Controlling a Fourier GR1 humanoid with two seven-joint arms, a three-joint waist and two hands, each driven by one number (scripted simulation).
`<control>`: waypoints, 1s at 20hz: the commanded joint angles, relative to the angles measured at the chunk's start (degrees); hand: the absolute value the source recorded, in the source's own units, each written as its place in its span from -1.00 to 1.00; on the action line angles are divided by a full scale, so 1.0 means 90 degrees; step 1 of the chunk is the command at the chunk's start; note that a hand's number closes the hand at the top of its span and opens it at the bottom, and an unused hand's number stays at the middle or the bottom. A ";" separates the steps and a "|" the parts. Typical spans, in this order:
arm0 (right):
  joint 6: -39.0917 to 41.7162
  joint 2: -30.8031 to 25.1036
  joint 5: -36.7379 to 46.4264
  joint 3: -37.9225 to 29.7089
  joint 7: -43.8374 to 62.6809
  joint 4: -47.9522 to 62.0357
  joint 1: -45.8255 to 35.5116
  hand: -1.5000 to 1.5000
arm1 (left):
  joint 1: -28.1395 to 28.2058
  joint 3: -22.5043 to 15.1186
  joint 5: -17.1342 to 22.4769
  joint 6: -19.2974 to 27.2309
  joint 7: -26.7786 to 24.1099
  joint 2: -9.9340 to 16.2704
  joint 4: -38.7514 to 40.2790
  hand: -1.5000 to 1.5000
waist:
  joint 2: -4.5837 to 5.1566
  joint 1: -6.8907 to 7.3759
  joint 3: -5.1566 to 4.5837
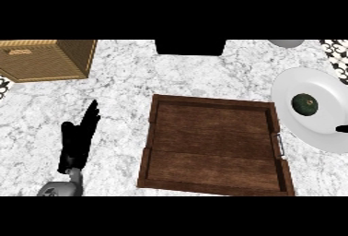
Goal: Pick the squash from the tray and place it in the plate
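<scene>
Already the squash lies on the plate, tray bare; left hand rests open, holding nothing; right hand's fingertip barely shows, state untellable.

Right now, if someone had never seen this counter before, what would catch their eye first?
The big dark wooden tray in the middle of the marble counter draws the eye first. Next comes the white plate at the right edge, with the dark green squash on it and black fingertips of the right hand showing beside it. At the left, the open left hand rests with fingers up, below a wicker basket in the far left corner.
</scene>
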 commanded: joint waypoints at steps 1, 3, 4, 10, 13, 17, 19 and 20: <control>0.0248 -0.0003 0.0006 0.0060 -0.0415 0.0048 0.0093 -1.00 | -0.0325 0.0155 -0.0011 -0.0012 0.0202 0.0127 0.0093 0.00 | -0.0008 -0.0037 -0.0004; -0.0075 0.0031 0.0111 0.0140 -0.0546 0.0074 0.0289 -1.00 | -0.0087 0.0043 -0.0022 -0.0063 -0.0236 -0.0021 0.0418 0.00 | 0.0013 -0.0014 -0.0001; -0.0258 0.0185 0.0114 0.0160 -0.0120 0.0119 -0.0061 -1.00 | -0.0224 0.0111 -0.0031 -0.0060 -0.0155 0.0044 0.0442 0.00 | 0.0010 0.0009 -0.0003; -0.0265 0.0003 0.0033 0.0079 -0.0566 0.0205 0.0275 -1.00 | -0.0096 0.0100 0.0075 -0.0060 -0.0057 -0.0060 0.0152 0.00 | 0.0022 0.0024 0.0005; -0.0470 -0.0097 0.0077 0.0090 -0.0746 0.0243 0.0559 -1.00 | 0.0090 -0.0043 -0.0005 -0.0089 0.0243 0.0004 -0.0335 0.00 | 0.0027 0.0076 0.0018; -0.0466 -0.0241 0.0098 0.0107 -0.0412 0.0317 0.0359 -1.00 | -0.0128 0.0020 -0.0046 -0.0038 0.0016 -0.0064 0.0103 0.00 | 0.0043 0.0053 0.0013; -0.0512 -0.0236 0.0079 0.0084 -0.0644 0.0332 0.0580 -1.00 | -0.0089 -0.0020 -0.0138 0.0023 0.0149 -0.0054 0.0035 0.00 | 0.0041 0.0039 0.0017; -0.0354 -0.0461 0.0092 0.0092 -0.0409 0.0340 0.0410 -1.00 | -0.0300 0.0127 -0.0015 -0.0128 0.0185 0.0106 0.0071 0.00 | 0.0048 0.0051 0.0017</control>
